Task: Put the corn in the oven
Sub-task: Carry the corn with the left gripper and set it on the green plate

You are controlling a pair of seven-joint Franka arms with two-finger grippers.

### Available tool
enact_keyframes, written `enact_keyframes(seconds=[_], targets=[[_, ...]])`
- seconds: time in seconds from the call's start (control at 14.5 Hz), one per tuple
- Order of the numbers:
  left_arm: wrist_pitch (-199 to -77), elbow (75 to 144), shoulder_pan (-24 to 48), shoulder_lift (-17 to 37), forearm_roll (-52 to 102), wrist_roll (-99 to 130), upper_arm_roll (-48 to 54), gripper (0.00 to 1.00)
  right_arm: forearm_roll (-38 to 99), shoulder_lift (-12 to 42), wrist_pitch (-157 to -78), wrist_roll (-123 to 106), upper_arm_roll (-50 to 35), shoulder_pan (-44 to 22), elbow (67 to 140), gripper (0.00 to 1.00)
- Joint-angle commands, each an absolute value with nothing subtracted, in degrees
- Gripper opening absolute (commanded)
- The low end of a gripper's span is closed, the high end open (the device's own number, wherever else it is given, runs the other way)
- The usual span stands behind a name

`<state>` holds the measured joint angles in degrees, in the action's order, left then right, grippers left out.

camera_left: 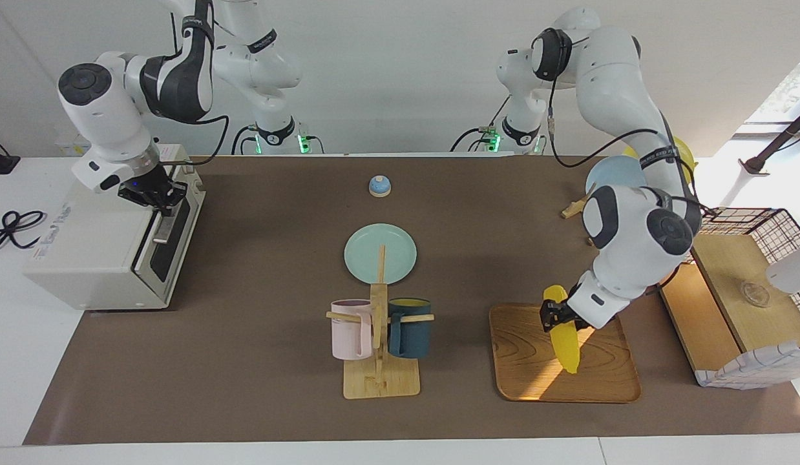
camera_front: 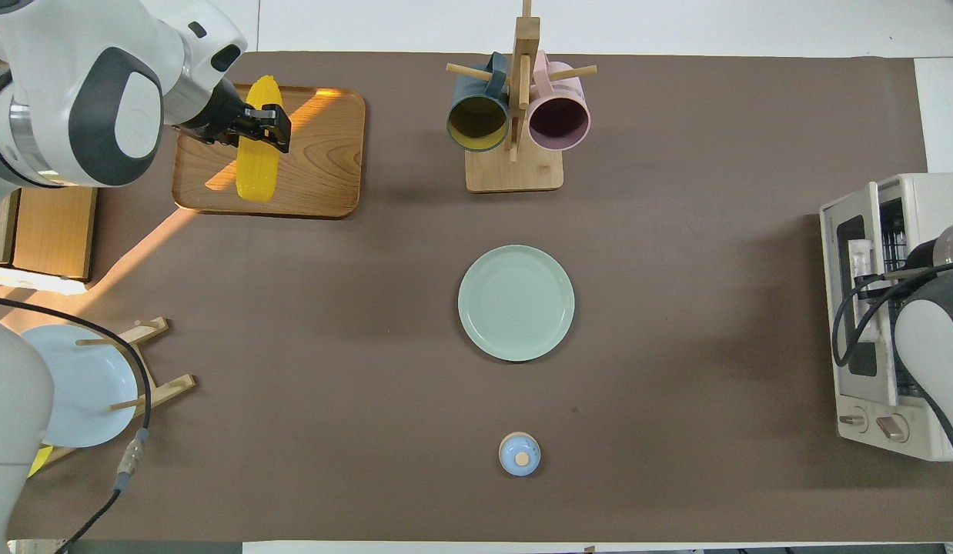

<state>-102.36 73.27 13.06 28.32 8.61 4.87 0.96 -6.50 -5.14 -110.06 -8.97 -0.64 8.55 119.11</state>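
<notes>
The left gripper [camera_left: 554, 316] is clamped around the corn [camera_left: 563, 329], its fingers pinching the cob near the thicker end; the overhead view shows the same grip [camera_front: 262, 127] across the yellow cob [camera_front: 257, 161]. The corn slants over the wooden tray [camera_left: 523, 368], its tapered tip pointing down toward the tray, and whether the tip touches the wood cannot be told. The tray lies on the brown surface [camera_left: 245, 361] toward the left arm's end. Beside it, mid-surface, a wooden mug rack [camera_left: 378, 361] carries a pink mug [camera_left: 351, 329] and a dark teal mug [camera_left: 410, 327], with a pale green plate [camera_left: 380, 253] nearer to the robots and a small blue lidded pot [camera_left: 379, 186] nearer still. The right gripper [camera_left: 156, 194] is at the upper edge of the door of the oven [camera_left: 96, 252], which sits at the right arm's end; how far its fingers are spread cannot be told.
</notes>
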Motion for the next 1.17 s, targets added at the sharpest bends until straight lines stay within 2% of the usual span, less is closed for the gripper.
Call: enact_keyframes(seconds=[0.0,0.28,0.41,0.55,0.89,1.1], targets=[[-100.02,79.87,18.52,22.52,9.4,10.79,0.09,0.0,-5.01,-1.5,-120.48,-7.91,-0.62,8.88,125.06,0.0],[-106.49,90.67,27.84,17.33,9.49,19.15,0.18,0.0,-2.56,1.75,-125.85,-6.24,-0.7,8.7,127.52,0.0],[-116.83,99.97,33.46,13.91,9.49,24.93,0.18,0.0,-2.46,1.5,-128.22,-5.72,-0.7,6.86,129.28,0.0],[-127.22,106.5,38.47,13.27,9.49,30.21,0.18,0.0,-2.46,1.14,-131.2,-5.71,-0.7,6.77,131.3,0.0],[-139.47,104.34,45.61,23.1,9.49,36.12,0.09,0.0,-1.15,3.77,-135.25,-5.36,-0.79,5.02,132.89,0.0],[-140.71,104.15,46.14,24.08,9.14,35.95,-0.09,0.0,-0.79,5.45,-136.41,-4.84,-0.97,4.4,132.8,0.0]])
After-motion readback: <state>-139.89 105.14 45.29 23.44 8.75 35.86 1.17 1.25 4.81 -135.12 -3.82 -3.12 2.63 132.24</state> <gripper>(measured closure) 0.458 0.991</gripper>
